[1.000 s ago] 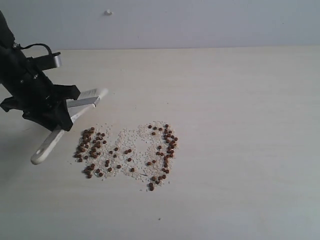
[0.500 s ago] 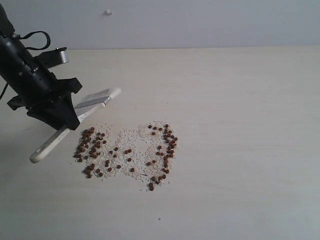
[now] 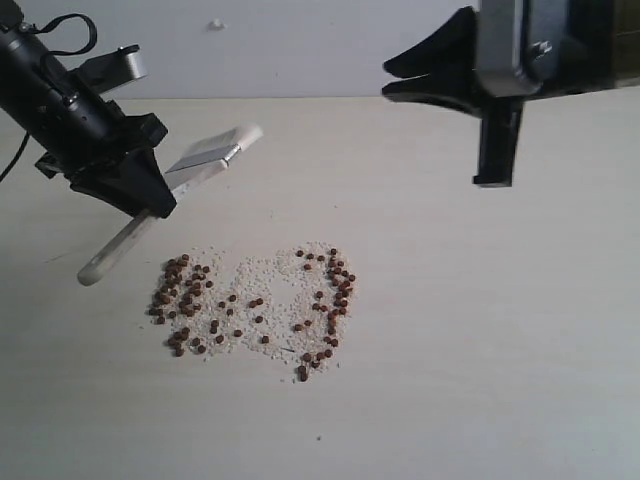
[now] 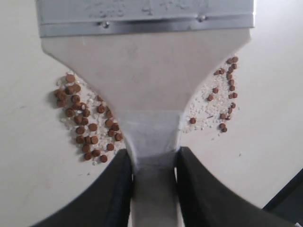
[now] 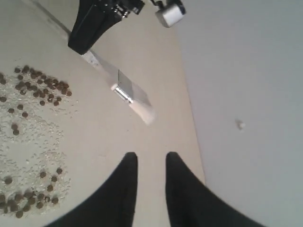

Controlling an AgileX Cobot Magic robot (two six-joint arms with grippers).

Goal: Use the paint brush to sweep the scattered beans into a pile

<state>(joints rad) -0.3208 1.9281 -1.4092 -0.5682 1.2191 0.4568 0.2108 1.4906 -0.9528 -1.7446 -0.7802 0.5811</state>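
The beans [image 3: 185, 297] lie scattered on the table in two loose clusters, left and right [image 3: 335, 290], mixed with whitish grains; there is no single pile. My left gripper [image 3: 150, 203] is shut on the paint brush [image 3: 205, 157] at its wooden handle and holds it off the table, back-left of the beans, bristles [image 3: 246, 134] pointing right. In the left wrist view the gripper [image 4: 154, 156] clamps the handle, with the ferrule [image 4: 142, 23] and beans [image 4: 80, 130] beyond. My right gripper [image 3: 390, 80] hangs high at the upper right; its wrist view shows it [image 5: 151, 158] open and empty.
Whitish grains [image 3: 270, 275] fill the patch between the bean clusters. The pale table [image 3: 500, 350] meets a grey wall [image 3: 330, 40] at the back, with a small white speck [image 3: 217, 24] on it. The right wrist view shows the brush [image 5: 128, 94] and beans [image 5: 42, 85].
My left gripper has lifted the brush up and away from the beans, toward the back. The right arm has come into the exterior view at the upper right.
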